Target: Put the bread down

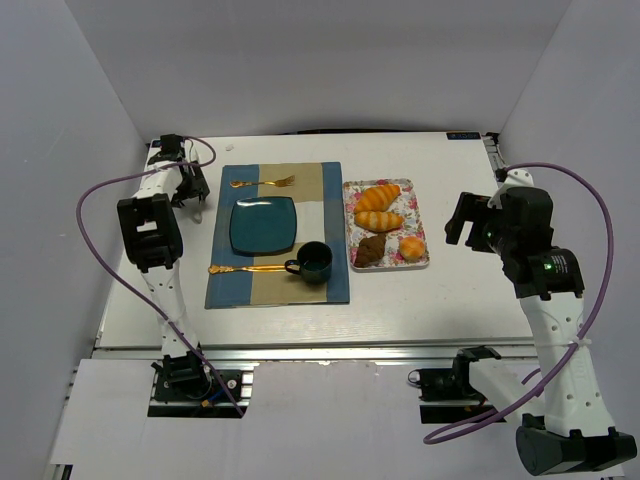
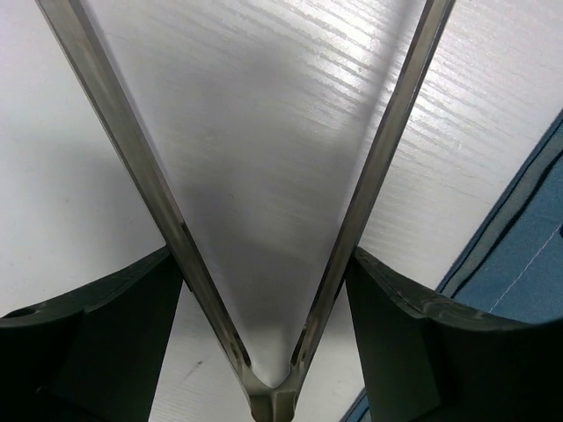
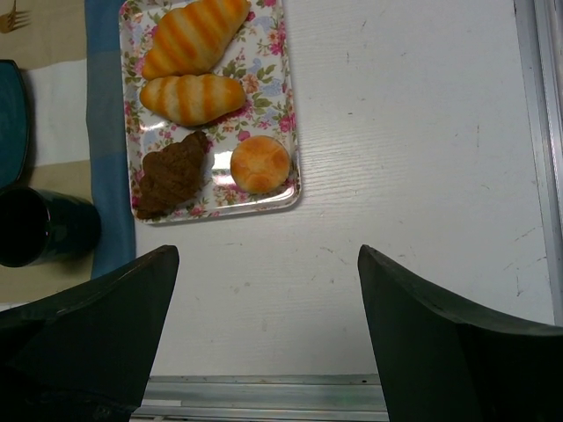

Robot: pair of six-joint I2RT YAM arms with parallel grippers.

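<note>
The bread (image 1: 370, 250) is a small dark brown ridged croissant on the near left part of a floral tray (image 1: 420, 195). It also shows in the right wrist view (image 3: 173, 174), lying free. My right gripper (image 1: 455, 225) is open and empty, hovering to the right of the tray; in its wrist view (image 3: 268, 255) the tray (image 3: 290, 105) lies ahead and to the left of the fingers. My left gripper (image 1: 196, 196) is closing on a pair of metal tongs over the table at the far left, beside the placemat; in its wrist view (image 2: 264, 264) the V-shaped tongs lie between the fingers.
Two golden-orange croissants (image 1: 380, 197) and a small round orange bun (image 1: 412, 247) share the tray. A blue and tan placemat (image 1: 225, 290) holds a teal square plate (image 1: 263, 225), a dark mug (image 1: 313, 262), a gold fork (image 1: 262, 183) and another gold utensil (image 1: 245, 268). White walls enclose the table.
</note>
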